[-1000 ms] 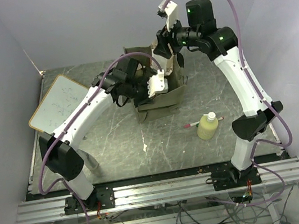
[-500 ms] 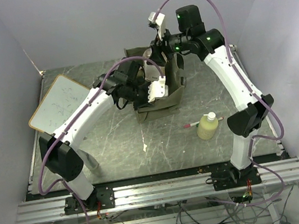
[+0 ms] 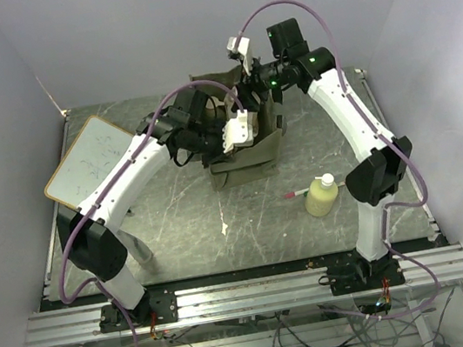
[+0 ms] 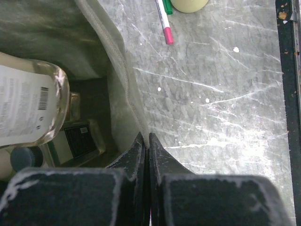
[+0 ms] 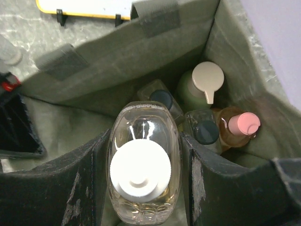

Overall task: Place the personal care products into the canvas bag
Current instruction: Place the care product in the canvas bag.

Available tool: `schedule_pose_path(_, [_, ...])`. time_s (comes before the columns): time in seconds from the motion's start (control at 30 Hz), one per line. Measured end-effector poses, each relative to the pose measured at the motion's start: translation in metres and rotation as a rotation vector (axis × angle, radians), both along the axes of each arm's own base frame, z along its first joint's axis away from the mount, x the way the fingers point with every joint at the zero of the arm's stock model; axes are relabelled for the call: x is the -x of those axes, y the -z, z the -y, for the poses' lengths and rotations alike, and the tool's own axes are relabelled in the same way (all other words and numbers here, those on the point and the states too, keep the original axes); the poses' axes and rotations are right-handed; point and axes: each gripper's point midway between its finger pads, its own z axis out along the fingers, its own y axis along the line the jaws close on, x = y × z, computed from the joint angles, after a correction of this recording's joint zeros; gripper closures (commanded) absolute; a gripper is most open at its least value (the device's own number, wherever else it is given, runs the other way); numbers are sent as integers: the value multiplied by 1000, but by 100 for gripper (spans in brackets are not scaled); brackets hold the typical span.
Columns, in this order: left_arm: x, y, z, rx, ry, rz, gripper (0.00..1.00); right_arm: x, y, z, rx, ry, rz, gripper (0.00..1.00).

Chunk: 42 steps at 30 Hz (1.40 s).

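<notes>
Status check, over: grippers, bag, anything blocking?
Left gripper shut on canvas bag rim. Right gripper holds clear bottle over bag, bottles packed beneath. Yellow-green bottle on table beside pen.

The top cam is sitting high above and behind the arm bases, looking down across the desk point(image 3: 177, 222). It's far enough back that it's getting the canvas bag point(image 3: 249, 146) plus everything around it.

The left wrist cam is pressing right up against the bag's rim and looking along its wall, so it's seeing half bag interior and half desk outside it.

The right wrist cam is hanging close over the bag's mouth, facing straight down in.

Both wrist cams are catching the clear bottle point(image 4: 28, 108) at the bag. The top and left cams are sharing the pen point(image 4: 164, 23) beside the bag.
</notes>
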Motion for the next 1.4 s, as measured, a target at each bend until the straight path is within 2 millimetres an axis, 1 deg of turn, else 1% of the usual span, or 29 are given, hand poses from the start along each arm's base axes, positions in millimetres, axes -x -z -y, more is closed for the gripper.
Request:
schedule_pose_path(0.2, [-1,-2,-2,6,-3,1,93,-9,46,0,70,-39,-61,100])
schedule_pose_path(0.3, [-1,-2,-2,7,-2,0,93,-13,65,1,103,-53,-79,100])
schedule_pose_path(0.63, [1,-3,-1,13,6,-4,93,-28,112,3,191,-103,-79,100])
schedule_pose_path(0.83, [1,-3,0,15,15,1,93,-34,135,5,229,-162,-52,100])
schedule_pose_path(0.93, [1,-3,0,16,20,4,93,-33,144,4,243,-204,-38,100])
schedule_pose_path(1.17, [2,-2,0,15,27,8,93,-32,148,5,261,-265,15,99])
schedule_pose_path(1.4, [3,-1,0,14,45,13,91,-30,154,9,295,-300,30,86])
